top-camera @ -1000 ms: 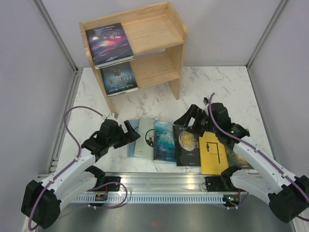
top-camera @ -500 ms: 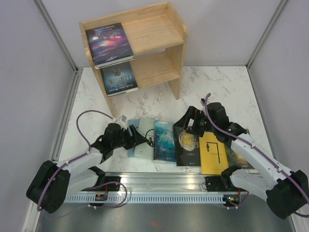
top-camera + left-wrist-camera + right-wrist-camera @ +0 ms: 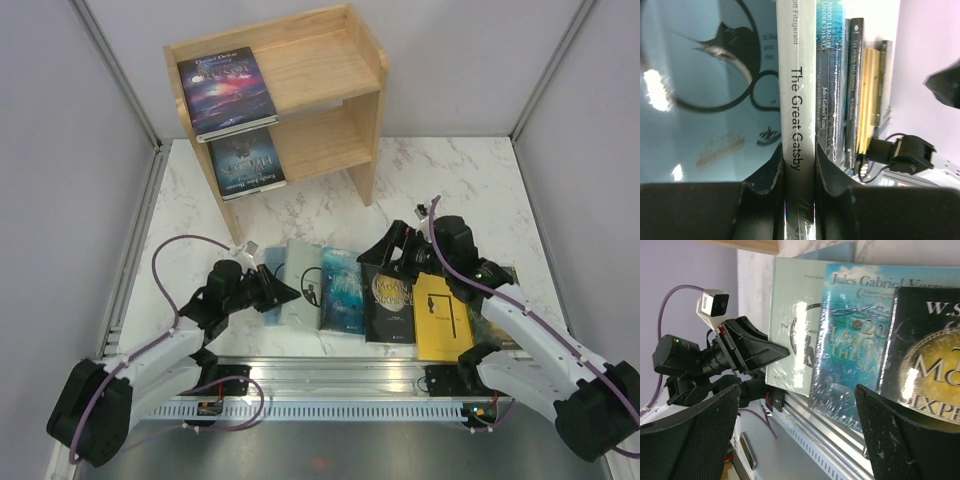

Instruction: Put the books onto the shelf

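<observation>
On the near left of the marble table (image 3: 450,180), the left gripper (image 3: 276,289) is clamped on the spine of the white Great Gatsby paperback (image 3: 303,275), one of its fingers (image 3: 767,176) pressed to each side at the book's left edge. Right of it, the teal book (image 3: 342,292), black book (image 3: 388,305) and yellow book (image 3: 440,318) lean in a row. The right gripper (image 3: 392,252) hangs over the black book's far end, jaws wide and empty. At the far left, the shelf (image 3: 340,60) carries two dark blue books (image 3: 225,90), one per tier.

Overhead from behind, looking down; wrist views close, sharing Gatsby book (image 3: 796,125).
</observation>
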`<control>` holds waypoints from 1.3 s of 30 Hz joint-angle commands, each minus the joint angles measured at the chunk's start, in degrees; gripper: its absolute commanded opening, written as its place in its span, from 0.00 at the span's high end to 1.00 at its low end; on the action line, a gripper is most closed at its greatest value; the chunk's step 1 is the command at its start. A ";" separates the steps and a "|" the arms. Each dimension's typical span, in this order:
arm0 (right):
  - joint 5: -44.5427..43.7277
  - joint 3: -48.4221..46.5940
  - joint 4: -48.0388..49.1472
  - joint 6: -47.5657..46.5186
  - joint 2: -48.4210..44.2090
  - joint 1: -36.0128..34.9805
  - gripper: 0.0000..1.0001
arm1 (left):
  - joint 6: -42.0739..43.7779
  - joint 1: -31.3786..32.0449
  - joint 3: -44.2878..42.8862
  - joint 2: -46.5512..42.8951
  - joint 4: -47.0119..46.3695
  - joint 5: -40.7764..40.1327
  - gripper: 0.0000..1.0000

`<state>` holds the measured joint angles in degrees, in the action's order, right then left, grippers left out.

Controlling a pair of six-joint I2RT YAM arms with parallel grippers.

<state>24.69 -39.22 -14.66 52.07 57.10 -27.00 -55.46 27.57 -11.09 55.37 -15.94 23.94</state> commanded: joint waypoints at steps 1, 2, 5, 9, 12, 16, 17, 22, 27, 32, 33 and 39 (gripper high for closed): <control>-0.59 1.34 5.07 4.08 -6.03 -1.90 0.02 | 4.13 -1.29 -9.01 -12.44 11.61 -1.35 0.98; -1.82 1.86 5.42 4.96 -6.99 -3.22 0.02 | 4.74 -2.51 -10.25 -14.40 14.77 -1.62 0.98; -7.61 2.39 6.39 7.77 -8.67 -10.24 0.02 | 5.98 -4.80 -15.00 -20.03 23.22 -1.53 0.98; -12.11 5.90 15.76 12.69 -6.40 -21.13 0.02 | 5.02 -6.74 -20.54 -22.76 27.89 -1.00 0.98; -14.31 7.23 20.00 14.28 -3.15 -25.71 0.02 | 3.09 -7.01 -25.02 -23.56 29.39 -1.97 0.98; -15.19 6.71 23.61 14.55 0.55 -26.87 0.02 | -0.96 -7.09 -29.51 -24.35 31.32 -5.13 0.98; -15.37 6.27 24.32 14.46 1.43 -26.79 0.02 | -1.57 -7.09 -30.04 -24.44 31.85 -5.40 0.98; -14.76 3.36 31.69 15.59 6.88 -26.87 0.02 | -7.55 -7.01 -28.55 -26.98 29.57 -6.80 0.98; -15.02 5.29 41.97 18.68 7.41 -26.96 0.02 | -13.35 -7.09 -23.55 -28.74 24.48 -5.84 0.98; -15.02 8.54 48.39 21.48 5.66 -26.87 0.02 | -18.28 -7.09 -18.53 -30.41 17.70 -6.10 0.98; -15.11 8.90 49.54 21.58 5.30 -26.87 0.02 | -18.45 -7.09 -18.00 -30.41 17.62 -6.28 0.98; -16.25 10.74 52.52 23.16 3.72 -26.87 0.02 | -21.88 -7.09 -14.40 -31.47 11.55 -6.54 0.98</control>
<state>9.13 -28.67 29.39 73.19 62.81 -53.76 -72.71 20.45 -25.02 25.45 9.06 16.64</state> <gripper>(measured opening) 0.982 0.253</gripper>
